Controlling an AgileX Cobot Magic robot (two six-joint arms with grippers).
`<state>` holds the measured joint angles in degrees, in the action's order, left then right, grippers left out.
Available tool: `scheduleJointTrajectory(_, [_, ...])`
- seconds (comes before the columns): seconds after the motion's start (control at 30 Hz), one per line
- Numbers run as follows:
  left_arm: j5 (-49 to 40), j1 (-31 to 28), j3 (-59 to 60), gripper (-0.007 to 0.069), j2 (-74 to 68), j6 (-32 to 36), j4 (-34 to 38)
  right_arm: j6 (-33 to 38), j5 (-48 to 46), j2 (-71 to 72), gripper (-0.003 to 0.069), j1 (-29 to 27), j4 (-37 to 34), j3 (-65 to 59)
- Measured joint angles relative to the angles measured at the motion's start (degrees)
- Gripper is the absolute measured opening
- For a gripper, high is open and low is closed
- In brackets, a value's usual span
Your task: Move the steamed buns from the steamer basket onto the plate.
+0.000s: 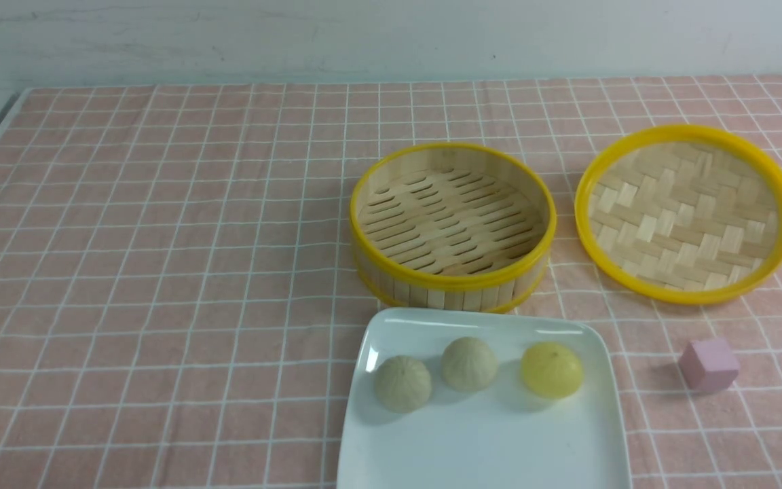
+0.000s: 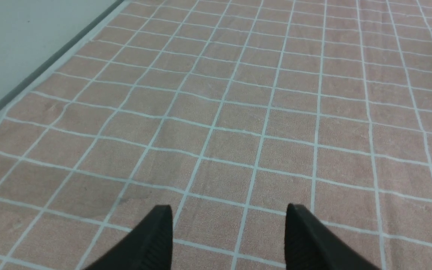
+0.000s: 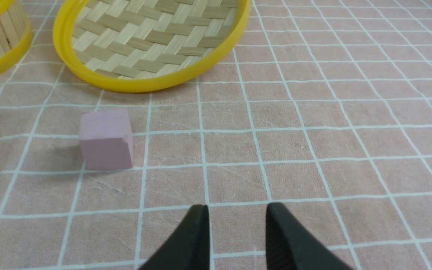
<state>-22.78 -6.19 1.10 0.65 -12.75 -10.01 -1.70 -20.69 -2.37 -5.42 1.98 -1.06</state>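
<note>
On the plate point(image 1: 486, 441) sit three steamed buns point(image 1: 470, 364).

Soft, even, fairly bright light falls from overhead, with no hard-edged shadows anywhere. On the plate point(image 1: 486, 435) a pale streak of glare runs along the far rim and another down the left rim. The 3 steamed buns point(image 1: 470, 364) throw faint grey shadows toward the plate's left side. The pink cube point(image 3: 106, 139) casts a weak, diffuse shadow on the cloth point(image 1: 160, 272) on the side facing the plate. The front view looks slightly washed and soft, with mild noise. Both wrist views are sharp on the cloth, while the dark fingertips point(image 2: 152, 240) at the frame edge read nearly black with little detail.
</note>
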Motion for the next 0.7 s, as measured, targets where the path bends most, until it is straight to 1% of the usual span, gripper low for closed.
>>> scheduleJointTrajectory(0.27, [0.00, 3.45, 0.00, 0.0421, 0.00, 0.00, 0.00, 0.00, 0.00, 0.00, 0.0239, 0.00, 0.00, 0.00])
scheduleJointTrajectory(0.7, [0.00, 3.58, 0.00, 0.0421, 0.02, 0.00, 0.00, 0.00, 0.00, 0.00, 0.0239, 0.00, 0.00, 0.00])
